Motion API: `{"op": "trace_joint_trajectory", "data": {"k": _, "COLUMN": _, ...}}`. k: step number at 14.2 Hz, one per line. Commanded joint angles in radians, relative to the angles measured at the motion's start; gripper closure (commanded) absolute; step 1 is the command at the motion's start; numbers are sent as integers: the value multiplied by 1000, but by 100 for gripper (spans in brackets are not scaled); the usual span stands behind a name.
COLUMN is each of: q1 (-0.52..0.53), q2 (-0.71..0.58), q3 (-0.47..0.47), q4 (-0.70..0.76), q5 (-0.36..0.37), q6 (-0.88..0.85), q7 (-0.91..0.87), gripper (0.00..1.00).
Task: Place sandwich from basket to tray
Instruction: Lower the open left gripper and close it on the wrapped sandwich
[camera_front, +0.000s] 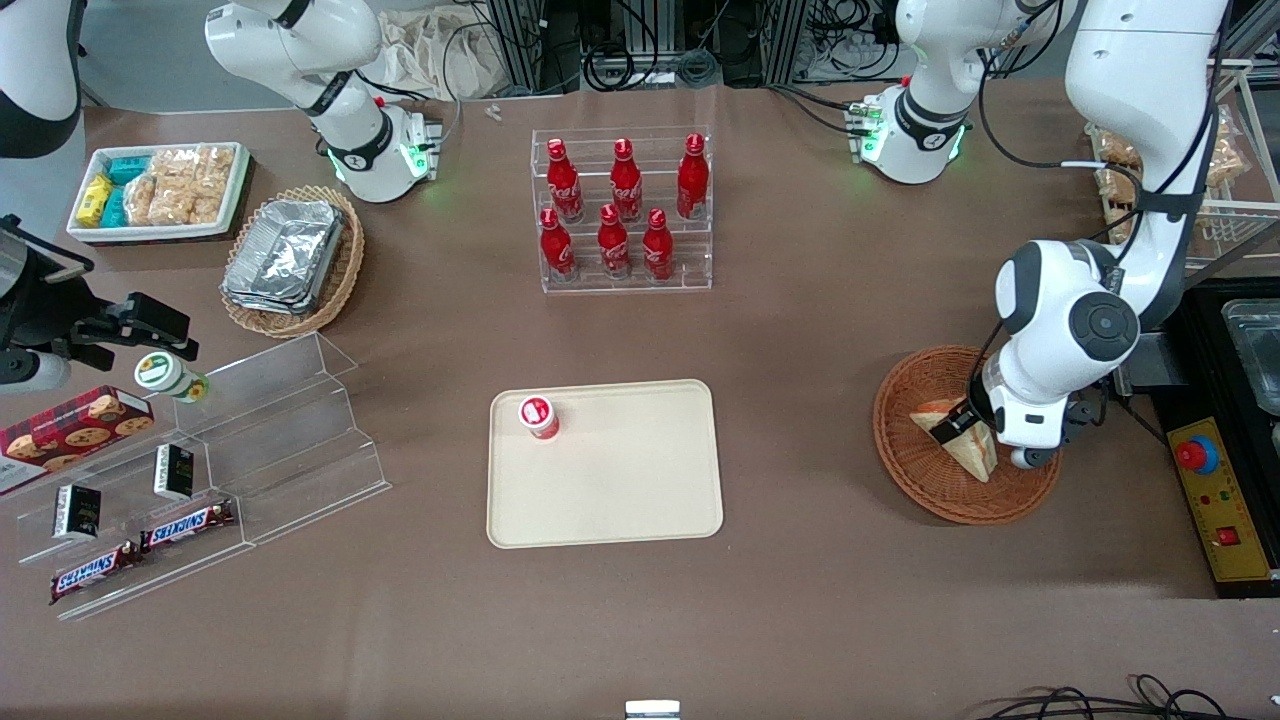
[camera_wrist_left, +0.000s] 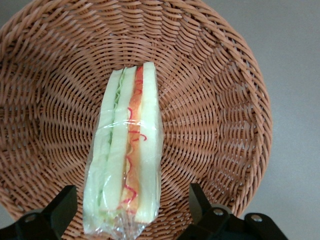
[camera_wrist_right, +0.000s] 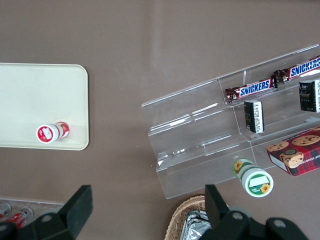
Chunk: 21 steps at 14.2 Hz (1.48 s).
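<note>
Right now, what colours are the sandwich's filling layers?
Red-orange and green between white bread on the sandwich, clearest in the left wrist view.

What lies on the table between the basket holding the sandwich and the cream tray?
Nothing: in the front view only bare brown table separates the basket from the tray. The gripper is open, fingers straddling the sandwich in the basket.

My open gripper (camera_wrist_left: 127, 212) straddles the clear-wrapped triangular white-bread sandwich (camera_wrist_left: 127, 165) lying in the round reddish-brown wicker basket (camera_wrist_left: 220, 125); the flat cream rectangular tray (camera_front: 620, 480) sits well apart.

basket (camera_wrist_left: 215, 100): rough woven wicker | sandwich (camera_wrist_left: 127, 160): glossy clear wrap | tray (camera_front: 620, 480): smooth matt plastic
</note>
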Motion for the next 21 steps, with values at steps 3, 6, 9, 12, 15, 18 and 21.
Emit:
{"op": "trace_joint_trajectory", "data": {"k": 3, "q1": 8, "q2": -16, "q3": 3, "q4": -52, "q5": 11, "q6": 77, "q7": 5, "gripper": 1}}
{"op": "trace_joint_trajectory", "data": {"k": 6, "q1": 10, "q2": -5, "q3": 6, "q4": -69, "q5": 11, "q6": 126, "q7": 8, "gripper": 3}}
{"op": "trace_joint_trajectory", "data": {"k": 9, "q1": 13, "q2": -3, "q3": 6, "q4": -85, "q5": 11, "q6": 153, "q7": 8, "gripper": 34}}
{"op": "trace_joint_trajectory", "data": {"k": 12, "q1": 13, "q2": -2, "q3": 6, "q4": -82, "q5": 11, "q6": 147, "q7": 8, "gripper": 78}}
{"op": "trace_joint_trajectory", "data": {"k": 15, "q1": 13, "q2": -3, "q3": 6, "q4": -66, "q5": 10, "q6": 135, "q7": 7, "gripper": 95}}
{"op": "trace_joint_trajectory", "data": {"k": 18, "q1": 13, "q2": -13, "q3": 6, "q4": 28, "q5": 10, "q6": -42, "q7": 17, "gripper": 97}}
{"op": "trace_joint_trajectory", "data": {"k": 21, "q1": 10, "q2": -2, "q3": 6, "q4": 240, "q5": 8, "q6": -390, "q7": 156, "gripper": 99}}
